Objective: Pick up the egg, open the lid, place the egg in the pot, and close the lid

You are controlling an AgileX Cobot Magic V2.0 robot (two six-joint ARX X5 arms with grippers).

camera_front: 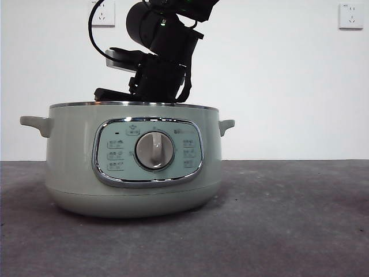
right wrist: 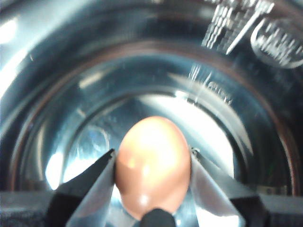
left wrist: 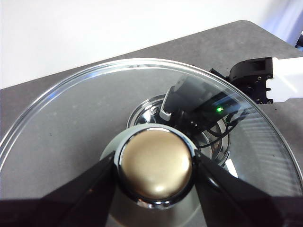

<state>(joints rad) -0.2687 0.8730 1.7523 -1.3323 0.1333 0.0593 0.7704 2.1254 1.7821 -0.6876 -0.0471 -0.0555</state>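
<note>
Here my right gripper (right wrist: 152, 189) reaches down inside the pale green electric cooker pot (camera_front: 69, 156), jaws pinching the reddish-brown egg (right wrist: 152, 163) from both sides above the shiny steel inner wall. My left gripper (left wrist: 155, 172) has its jaws clamped on the knob (left wrist: 155, 163) of the glass lid (left wrist: 71, 123), holding it off the pot, over the dark grey counter (camera_front: 288, 219).
</note>
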